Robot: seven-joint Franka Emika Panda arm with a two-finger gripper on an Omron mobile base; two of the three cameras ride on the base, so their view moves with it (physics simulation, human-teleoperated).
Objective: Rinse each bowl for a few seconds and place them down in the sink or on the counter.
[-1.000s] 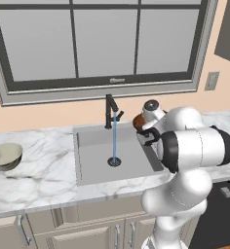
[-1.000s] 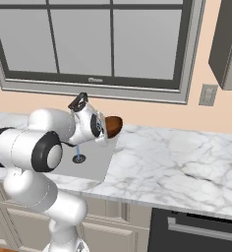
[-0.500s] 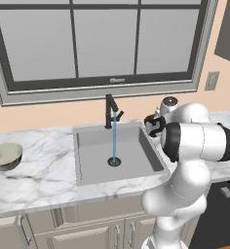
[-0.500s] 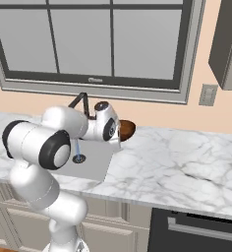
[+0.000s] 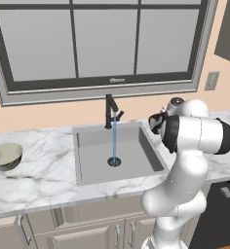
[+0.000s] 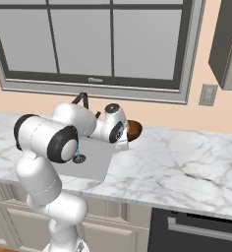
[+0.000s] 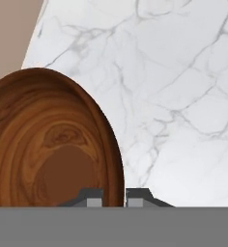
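Observation:
The dark reddish-brown bowl [image 6: 134, 130] hangs just above the marble counter [image 6: 187, 157], right of the sink [image 6: 96, 160]. My gripper [image 6: 126, 138] is shut on its rim. In the hand view the brown bowl [image 7: 48, 144] sits at the left, with its rim clamped between my two fingertips [image 7: 92, 198], and the counter [image 7: 183, 96] lies to its right. From the left base view my gripper [image 5: 155, 123] is past the right edge of the sink [image 5: 95, 160], and the arm hides the brown bowl. The pale greenish bowl [image 5: 6, 155] stands upright on the counter [image 5: 39, 180] far to the left.
The black faucet [image 5: 109, 109] pours a thin stream of water [image 5: 114, 138] onto the drain [image 5: 114, 162]. A window runs along the wall behind. A wall outlet [image 6: 207, 95] sits to the right, and a dark appliance front [image 6: 196, 229] is under the right counter.
The arm has swung right, carrying the brown bowl from over the sink's right rim to above the counter beside it. The water keeps running and the pale bowl has not moved.

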